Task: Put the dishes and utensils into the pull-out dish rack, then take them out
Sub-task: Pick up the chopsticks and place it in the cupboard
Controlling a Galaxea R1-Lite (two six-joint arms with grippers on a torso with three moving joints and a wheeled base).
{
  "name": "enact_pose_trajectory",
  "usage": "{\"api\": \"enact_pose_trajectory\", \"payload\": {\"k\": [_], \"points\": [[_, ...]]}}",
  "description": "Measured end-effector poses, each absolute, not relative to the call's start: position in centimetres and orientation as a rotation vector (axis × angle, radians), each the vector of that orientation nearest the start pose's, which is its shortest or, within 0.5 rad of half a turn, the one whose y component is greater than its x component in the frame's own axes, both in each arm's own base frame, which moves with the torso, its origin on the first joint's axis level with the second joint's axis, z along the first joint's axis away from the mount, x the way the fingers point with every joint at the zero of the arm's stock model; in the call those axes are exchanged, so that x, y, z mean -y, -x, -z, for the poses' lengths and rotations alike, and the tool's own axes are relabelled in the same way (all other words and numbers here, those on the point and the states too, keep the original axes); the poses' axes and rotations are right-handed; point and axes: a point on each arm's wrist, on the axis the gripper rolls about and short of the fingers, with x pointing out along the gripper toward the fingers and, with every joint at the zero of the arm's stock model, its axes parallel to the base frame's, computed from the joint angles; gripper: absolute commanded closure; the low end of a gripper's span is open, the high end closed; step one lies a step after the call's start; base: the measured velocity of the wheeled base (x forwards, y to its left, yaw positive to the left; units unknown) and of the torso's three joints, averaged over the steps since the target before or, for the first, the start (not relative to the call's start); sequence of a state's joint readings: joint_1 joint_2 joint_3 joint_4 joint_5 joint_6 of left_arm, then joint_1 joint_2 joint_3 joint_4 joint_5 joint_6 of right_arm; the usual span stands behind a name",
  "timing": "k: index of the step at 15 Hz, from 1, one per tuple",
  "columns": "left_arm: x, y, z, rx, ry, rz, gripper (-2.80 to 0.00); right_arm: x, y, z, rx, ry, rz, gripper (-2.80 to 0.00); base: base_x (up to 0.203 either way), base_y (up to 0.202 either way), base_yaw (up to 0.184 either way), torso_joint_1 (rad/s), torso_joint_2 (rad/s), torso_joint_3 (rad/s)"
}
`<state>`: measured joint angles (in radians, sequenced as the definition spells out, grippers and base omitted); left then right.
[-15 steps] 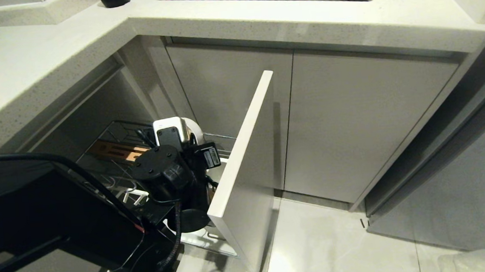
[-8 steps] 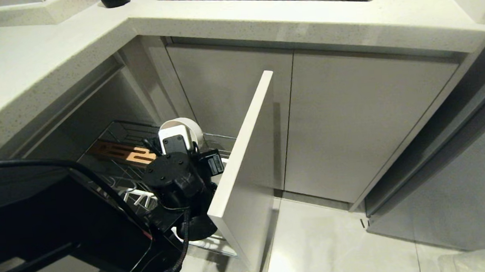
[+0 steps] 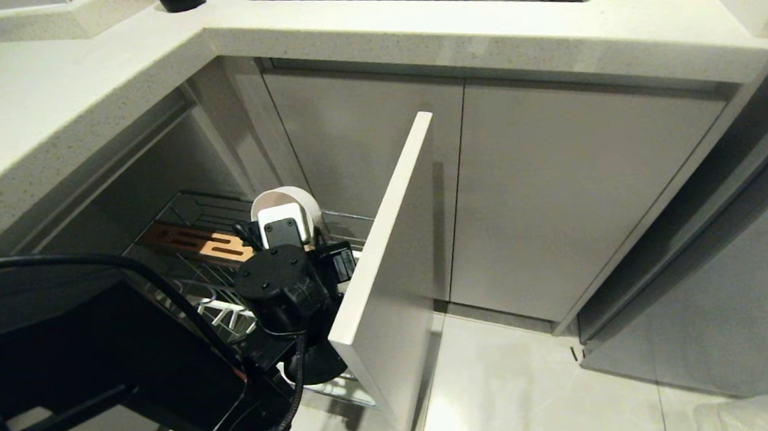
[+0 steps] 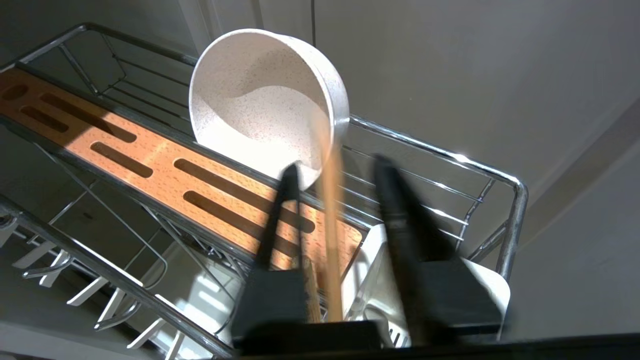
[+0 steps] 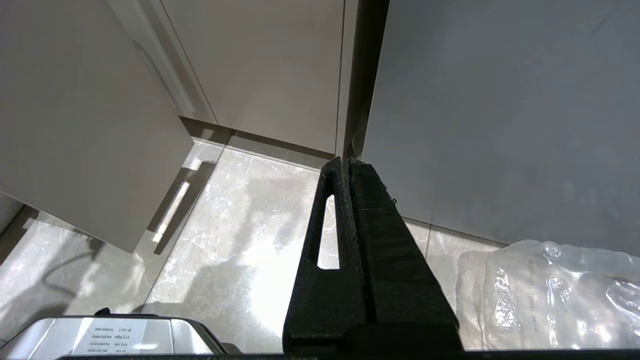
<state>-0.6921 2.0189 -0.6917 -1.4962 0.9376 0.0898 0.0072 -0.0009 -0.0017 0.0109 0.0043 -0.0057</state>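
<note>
1. The left gripper [image 4: 337,175] now stands with its jaws parted. The chopsticks [image 4: 330,225] run blurred through the gap between them, apart from the far finger and possibly just slipping free of the near one. A second ago the jaws were pinched tight, so this looks like the release.
2. Just beneath the jaws sits the white utensil cup [image 4: 480,280], so the chopsticks are probably dropping into it, which would complete one loading step.
3. Beyond the fingertips, the cream bowl [image 4: 265,105] leans on its side in the dish rack [image 4: 510,220], behind the slotted wooden strip [image 4: 150,155].
4. Compared with the earlier head view, the left arm has shifted slightly toward the rack's front panel [image 3: 388,269], uncovering more of the bowl.
5. The right gripper [image 5: 345,165] hangs pressed shut over the floor, idle.
</note>
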Motion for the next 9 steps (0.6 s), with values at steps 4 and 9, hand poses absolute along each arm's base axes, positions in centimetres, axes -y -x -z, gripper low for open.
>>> {"api": "enact_pose_trajectory", "payload": {"k": [4, 9], "points": [[20.3, -26.7, -14.0, 0.116, 0.045, -0.243, -2.8, 0.0, 2.3, -7.5, -0.008, 0.005, -0.011, 0.0, 0.0, 0.0, 0.0, 0.0, 0.0, 0.0], [19.9, -25.7, -16.4, 0.16, 0.071, -0.234, -2.8, 0.0, 2.3, -7.5, -0.008, 0.006, -0.011, 0.0, 0.0, 0.0, 0.0, 0.0, 0.0, 0.0]]}}
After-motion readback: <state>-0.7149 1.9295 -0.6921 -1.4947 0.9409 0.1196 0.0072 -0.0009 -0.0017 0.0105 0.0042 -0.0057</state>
